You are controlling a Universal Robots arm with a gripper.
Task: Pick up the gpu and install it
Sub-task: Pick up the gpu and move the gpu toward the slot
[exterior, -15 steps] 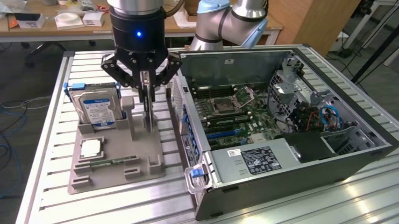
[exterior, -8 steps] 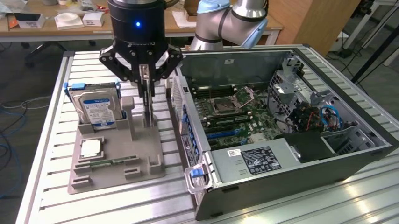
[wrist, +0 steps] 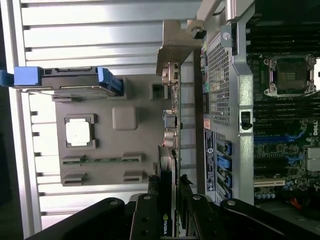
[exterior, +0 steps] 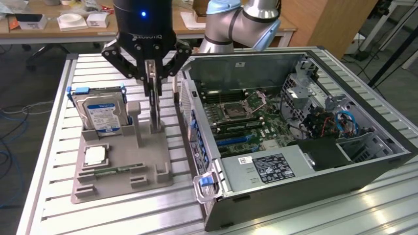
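The gpu (exterior: 154,113) is a thin dark card standing on edge, its lower end at the upright slot of the grey parts holder (exterior: 121,183), to the exterior view's left of the open computer case (exterior: 365,174). My gripper (exterior: 152,84) comes down from above and is shut on the card's top edge. In the wrist view the gpu (wrist: 168,170) runs out from between the black fingers of the gripper (wrist: 167,205) to its silver bracket (wrist: 175,50), alongside the case's perforated rear panel (wrist: 220,75). The motherboard (exterior: 251,120) lies exposed inside the case.
On the holder, a silver hard drive (exterior: 101,111) with blue rails stands upright, with a processor chip (exterior: 96,155) and a green memory stick (exterior: 121,170) in front of it. The case wall (exterior: 189,112) stands close beside the card. Everything rests on a slatted metal table (exterior: 52,147).
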